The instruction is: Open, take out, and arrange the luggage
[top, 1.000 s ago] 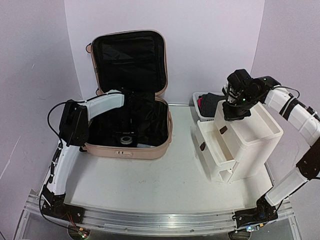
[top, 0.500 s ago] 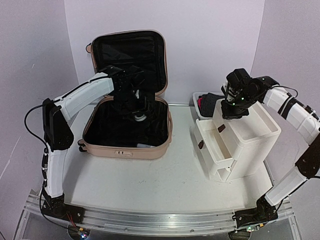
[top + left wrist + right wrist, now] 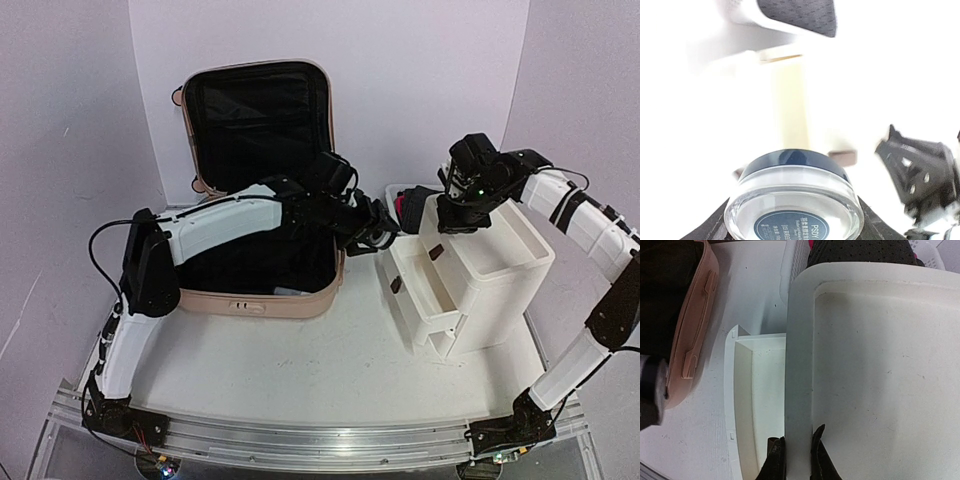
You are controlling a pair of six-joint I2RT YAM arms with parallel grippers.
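Observation:
The luggage (image 3: 262, 292), a pale pink hard-shell case, lies open at the back left with its black-lined lid (image 3: 258, 118) upright; its pink edge (image 3: 694, 335) shows in the right wrist view. My left gripper (image 3: 376, 233) has reached past the case's right rim toward the white drawer cabinet (image 3: 495, 270). It is shut on a clear glass jar (image 3: 792, 197) with a dark blue lid, which sits between the black fingers (image 3: 707, 229). My right gripper (image 3: 799, 437) is shut on the cabinet's top rim (image 3: 799, 365), one finger on each side.
The cabinet's lower drawer (image 3: 418, 272) stands pulled out, with brown handles (image 3: 437, 255). A white mesh basket (image 3: 398, 212) with dark and pink cloth sits behind the cabinet. Black items remain inside the case. Purple walls close in on the table at the back and sides.
My left arm lifted the jar out of the case and swung it right to the cabinet's open drawers. The right gripper kept its grip on the cabinet rim.

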